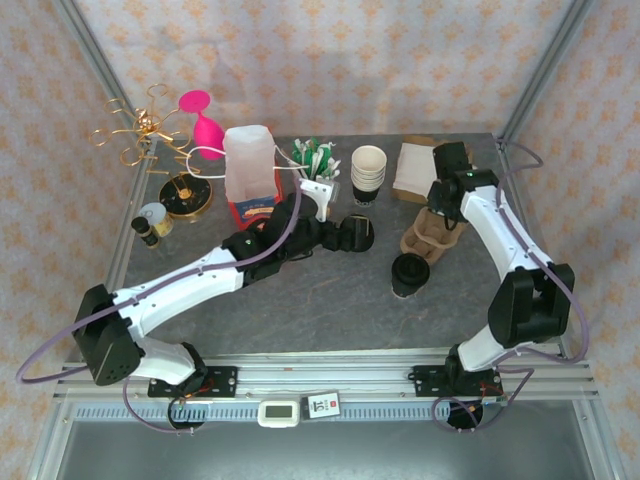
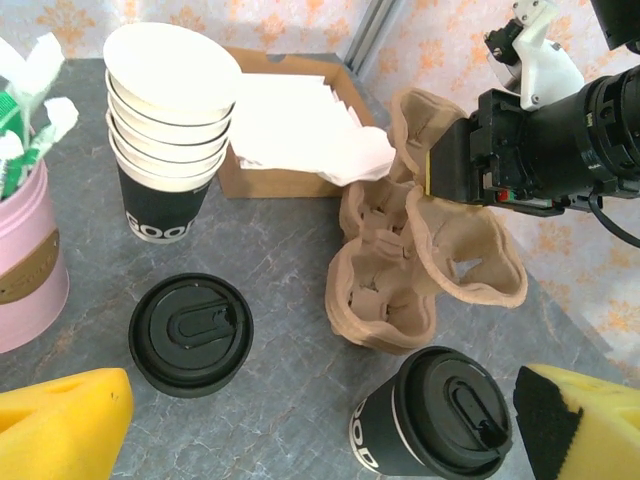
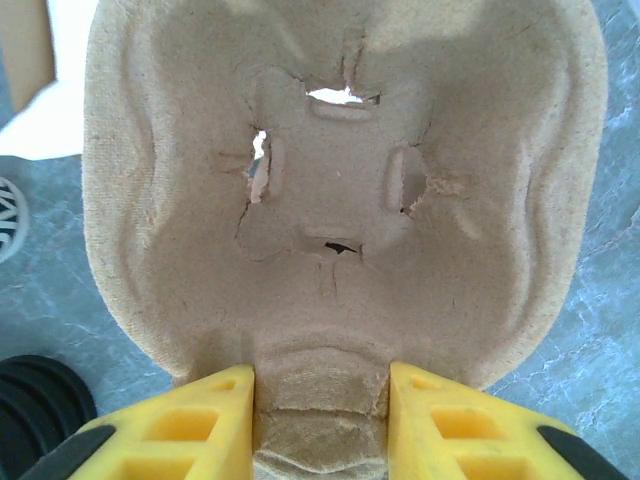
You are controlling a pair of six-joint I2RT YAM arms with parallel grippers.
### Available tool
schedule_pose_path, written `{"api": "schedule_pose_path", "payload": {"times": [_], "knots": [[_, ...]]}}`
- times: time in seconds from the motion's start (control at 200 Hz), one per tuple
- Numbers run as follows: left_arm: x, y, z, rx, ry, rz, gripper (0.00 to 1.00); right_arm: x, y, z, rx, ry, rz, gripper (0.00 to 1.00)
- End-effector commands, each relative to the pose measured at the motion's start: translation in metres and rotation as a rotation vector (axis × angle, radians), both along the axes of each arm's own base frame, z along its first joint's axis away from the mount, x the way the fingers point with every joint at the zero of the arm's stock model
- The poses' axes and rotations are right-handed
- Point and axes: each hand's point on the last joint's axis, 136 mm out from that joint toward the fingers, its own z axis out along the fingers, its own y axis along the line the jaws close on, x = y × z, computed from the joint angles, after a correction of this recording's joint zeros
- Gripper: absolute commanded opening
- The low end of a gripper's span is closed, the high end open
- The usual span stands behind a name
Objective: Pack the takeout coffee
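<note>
Presently unpacked: takeout coffee (image 2: 432, 415) upright beside tilted pulp carrier (image 2: 420, 260), pinched at rim by right gripper (image 3: 320, 400); left gripper (image 2: 320, 430) spread wide, empty. Seating pending.

We log left arm outstretched, left end effector (image 2: 320, 425) gaping, right arm elbow-bent, right end effector (image 3: 320, 420) pinching pulp carrier (image 3: 330, 150).
</note>
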Motion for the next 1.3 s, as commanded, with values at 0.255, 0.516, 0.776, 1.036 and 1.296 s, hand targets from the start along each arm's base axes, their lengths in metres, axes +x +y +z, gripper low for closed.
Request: {"api": "schedule_pose_path", "payload": {"times": [0.255, 0.516, 0.776, 1.036, 1.296], "knots": [[-0.022, 0.074, 0.084, 0.023, -0.076, 0.187, 0.99, -0.014, 0.029, 0.073, 0.033, -0.115, 0.098, 0.33], [-0.021, 0.175, 0.105, 0.156, -0.034, 0.474, 0.91, -0.027, 0.082, 0.095, 0.088, -0.143, 0.232, 0.33], [0.01, 0.235, 0.077, 0.315, 0.105, 0.609, 0.81, -0.041, 0.132, 0.098, 0.15, -0.135, 0.369, 0.32], [0.047, 0.256, 0.047, 0.366, 0.208, 0.62, 0.78, -0.046, 0.164, 0.09, 0.169, -0.116, 0.461, 0.32], [0.076, 0.266, 0.021, 0.401, 0.302, 0.62, 0.67, -0.045, 0.184, 0.099, 0.186, -0.135, 0.515, 0.32]]}}
